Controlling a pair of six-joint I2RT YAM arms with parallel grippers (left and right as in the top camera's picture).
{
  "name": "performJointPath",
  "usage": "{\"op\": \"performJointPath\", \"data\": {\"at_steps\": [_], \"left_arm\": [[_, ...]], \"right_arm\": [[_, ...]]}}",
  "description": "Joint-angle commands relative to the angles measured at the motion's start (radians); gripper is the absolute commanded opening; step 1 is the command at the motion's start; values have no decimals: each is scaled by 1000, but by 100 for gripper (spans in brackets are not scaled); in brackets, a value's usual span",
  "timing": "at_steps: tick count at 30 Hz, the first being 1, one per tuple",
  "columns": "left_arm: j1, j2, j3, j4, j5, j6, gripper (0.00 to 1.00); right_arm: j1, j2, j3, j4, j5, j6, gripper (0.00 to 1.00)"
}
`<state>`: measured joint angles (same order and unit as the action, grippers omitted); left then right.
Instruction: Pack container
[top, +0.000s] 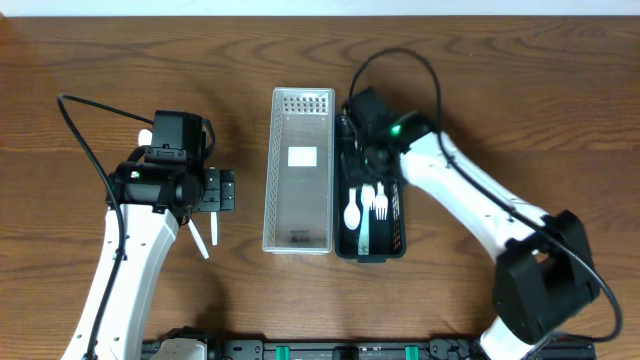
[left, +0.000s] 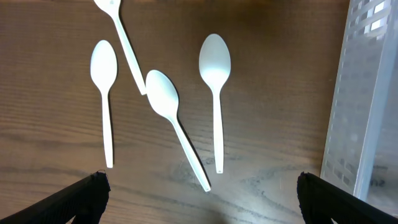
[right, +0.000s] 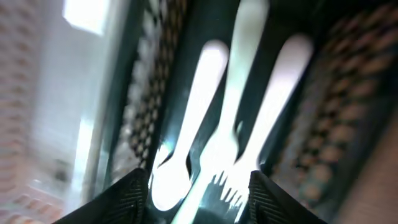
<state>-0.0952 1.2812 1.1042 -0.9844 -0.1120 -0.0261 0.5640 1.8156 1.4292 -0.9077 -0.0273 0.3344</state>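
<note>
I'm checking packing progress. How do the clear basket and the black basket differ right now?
The clear basket is pale and see-through; the black basket is dark. The clear basket holds no cutlery, while the black basket holds a white spoon and forks. Both are long and perforated, and they lie side by side on the table.
</note>
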Motion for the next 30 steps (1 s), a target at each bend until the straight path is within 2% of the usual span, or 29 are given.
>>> {"op": "performJointPath", "data": {"at_steps": [1, 4, 6, 8, 16, 24, 30], "left_arm": [[1, -4, 22, -10, -4, 1, 98], [1, -2, 37, -4, 51, -11, 98], [1, 10, 37, 23, 70, -24, 98], [1, 42, 37, 45, 71, -48, 98], [18, 324, 30, 82, 103, -62, 98], [100, 485, 29, 154, 222, -42, 98], [118, 534, 0, 187, 230, -26, 98]], "right_arm": [[-56, -105, 144, -44, 82, -40, 55], [-131, -162, 222, -93, 110, -39, 57], [-199, -202, 238, -106, 109, -31, 65], [-274, -235, 238, -132, 105, -31, 66], [-526, -240, 206, -283, 101, -68, 70], [-585, -239, 119, -281, 102, -78, 70], [-585, -239, 77, -259, 102, -78, 70]]}}
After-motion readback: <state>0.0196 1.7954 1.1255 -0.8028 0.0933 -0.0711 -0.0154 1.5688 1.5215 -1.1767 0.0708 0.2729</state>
